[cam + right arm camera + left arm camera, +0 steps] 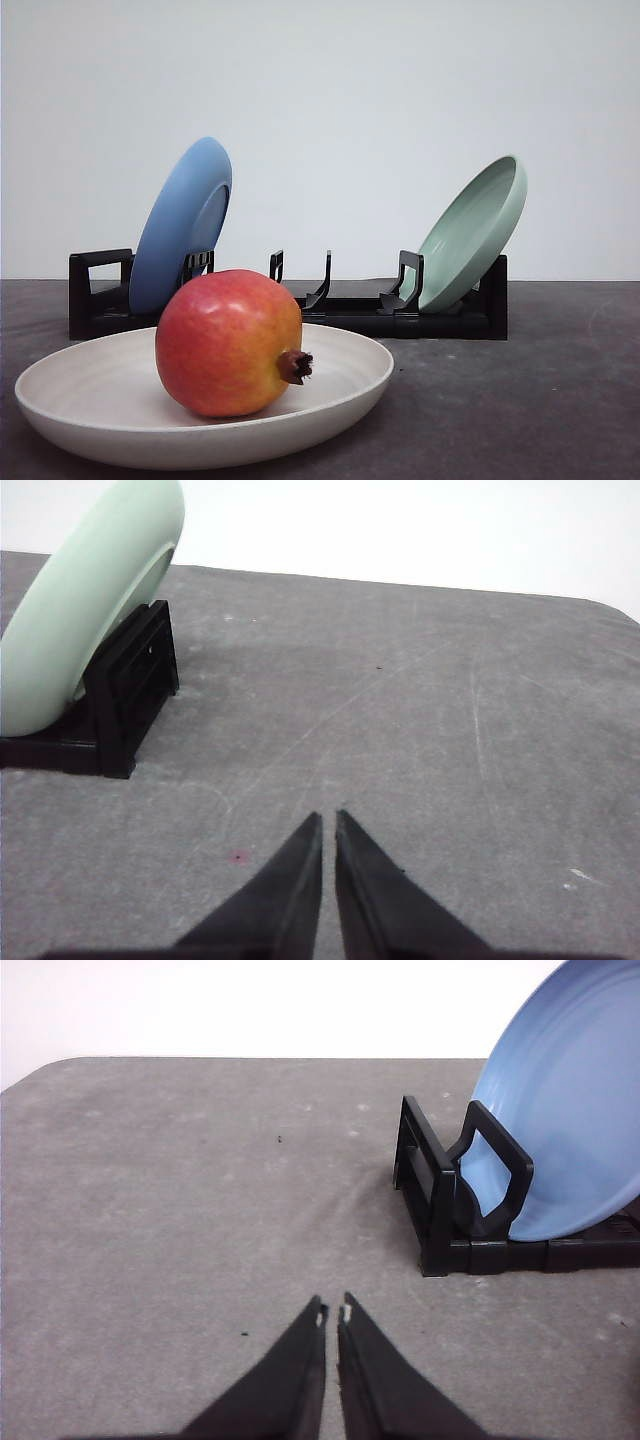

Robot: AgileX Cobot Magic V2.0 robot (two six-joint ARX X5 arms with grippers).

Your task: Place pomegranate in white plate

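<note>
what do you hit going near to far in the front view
white plate holding the pomegranate → black dish rack with the blue plate and the mint-green plate standing in it → pale wall

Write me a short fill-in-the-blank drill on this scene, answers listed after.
1. The pomegranate rests in the ____ plate.
2. The blue plate leans in a black ____ behind it.
3. The mint-green plate stands at the rack's ____ end.
4. Both end effectors, left and right, are ____.

Answers: white; rack; right; shut
</note>
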